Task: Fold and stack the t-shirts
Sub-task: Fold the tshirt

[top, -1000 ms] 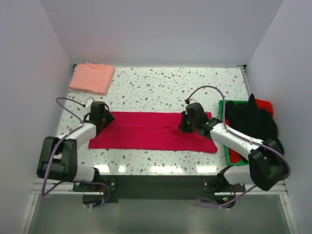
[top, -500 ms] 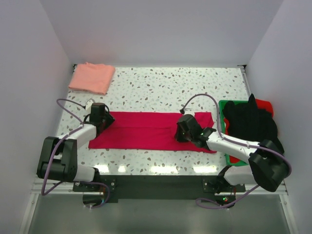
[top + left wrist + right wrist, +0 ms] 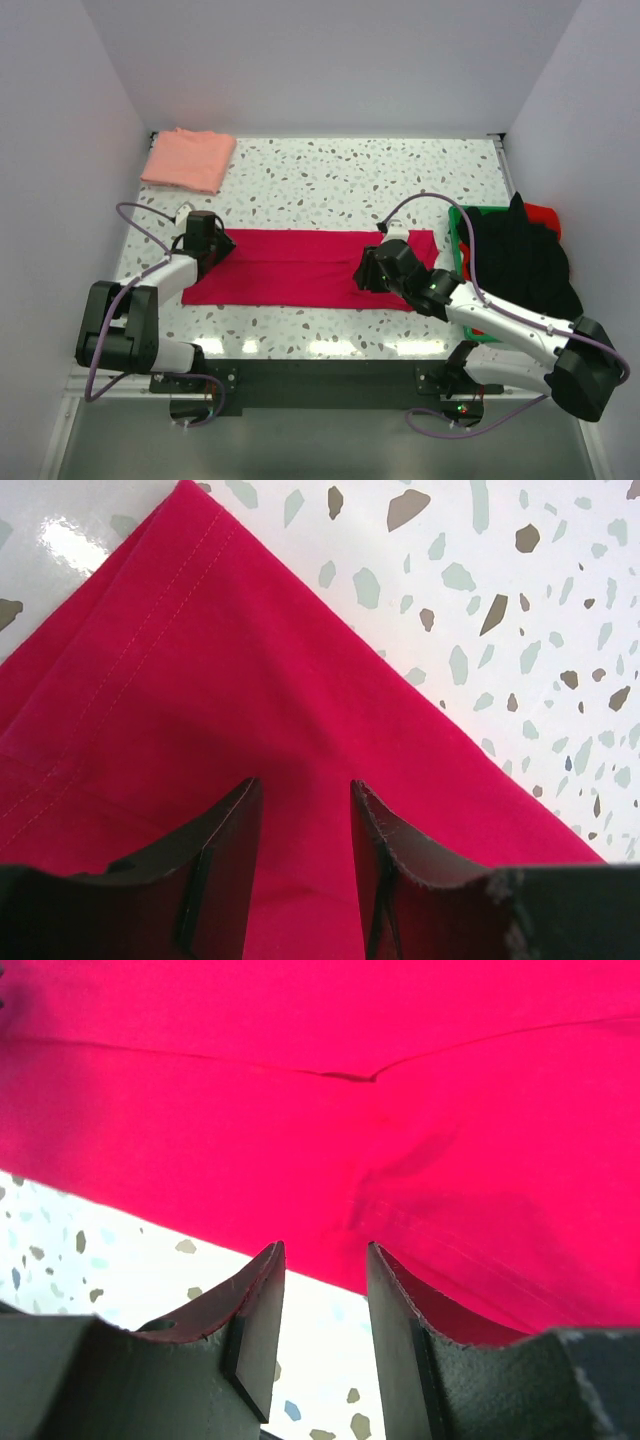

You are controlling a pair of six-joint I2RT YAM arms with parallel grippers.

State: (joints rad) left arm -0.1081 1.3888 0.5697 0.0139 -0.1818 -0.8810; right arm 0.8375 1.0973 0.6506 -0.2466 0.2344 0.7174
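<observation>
The white terrazzo tabletop, flecked with grey and brown chips, was enclosed on three sides by plain pale panels: a back wall, a left wall and a right wall. Bright reflections lay along the near edge of the glossy tabletop, and a glare patch showed in the left wrist view. A black rail ran across the near edge, with a dull grey surface below it.

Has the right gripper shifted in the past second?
Yes. In the top view the right gripper has slid left and downward, away from the green tray, to the red t-shirt's near hem.
</observation>
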